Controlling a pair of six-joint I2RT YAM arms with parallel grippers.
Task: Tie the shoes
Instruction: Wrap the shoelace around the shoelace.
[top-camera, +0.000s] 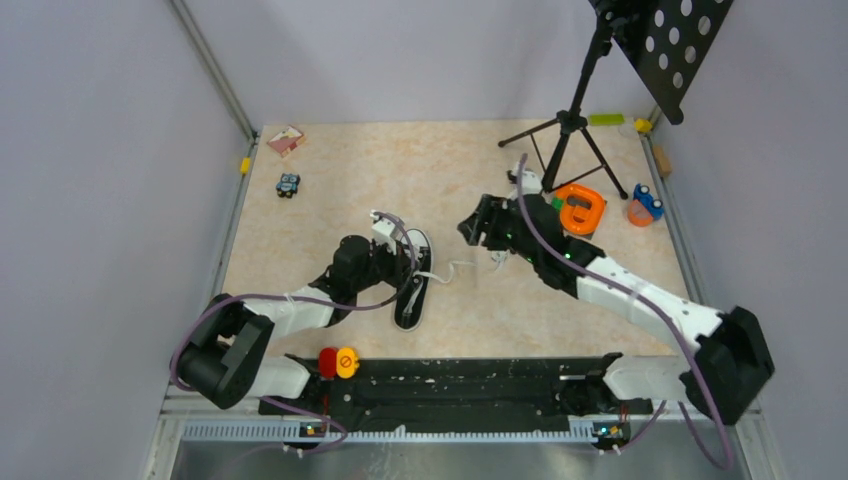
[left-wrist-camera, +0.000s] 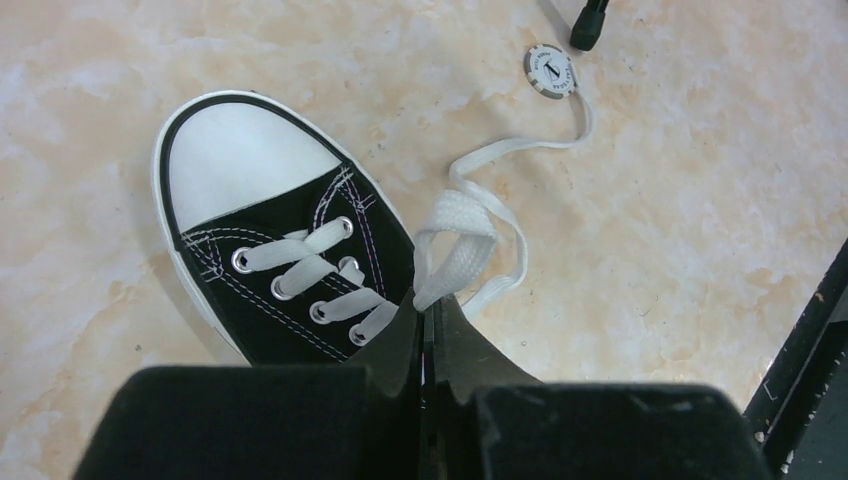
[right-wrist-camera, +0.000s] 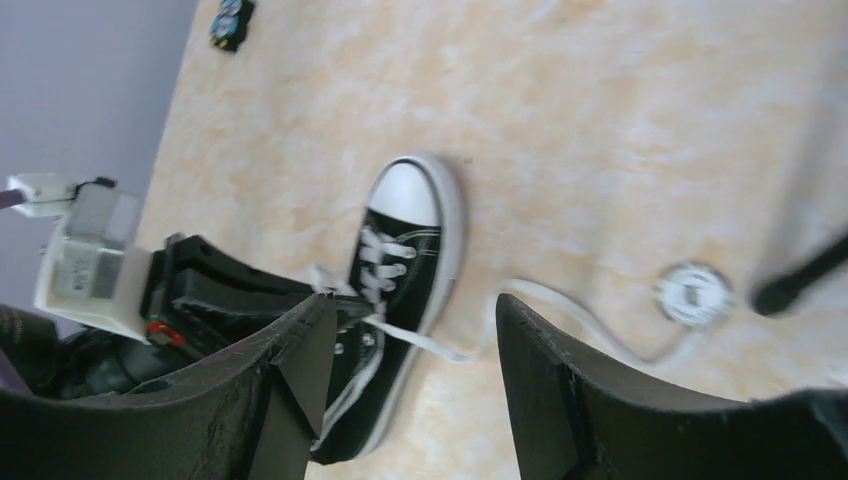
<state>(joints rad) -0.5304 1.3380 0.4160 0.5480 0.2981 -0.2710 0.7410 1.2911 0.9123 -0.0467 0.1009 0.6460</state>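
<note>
While the left gripper (left-wrist-camera: 428, 305) is clamped shut on a fold of the white lace (left-wrist-camera: 460, 230) just beside the upper eyelets (left-wrist-camera: 283, 292), the sneaker (top-camera: 412, 300) lies on the table (top-camera: 330, 180), a little left of the middle and toward the near edge. The right gripper (right-wrist-camera: 415, 305) hangs to the right of the shoe, jaws spread wide, nothing between them. From the pinched fold the lace loops and trails right across the table to a round disc (left-wrist-camera: 551, 70); whether it touches the disc I cannot tell.

The lace looks flat, soft and limp, so it will likely fold, twist and sag, and may slide out of smooth fingers if caught by one edge only. The best hold is probably across its flat width, on the free run to the right of the shoe. The sneaker seems light, with a soft canvas upper, so a sideways tug on the lace could drag or tip it on the smooth tabletop. Only the rubber toe cap (left-wrist-camera: 235, 160) looks stiff enough to press on.
</note>
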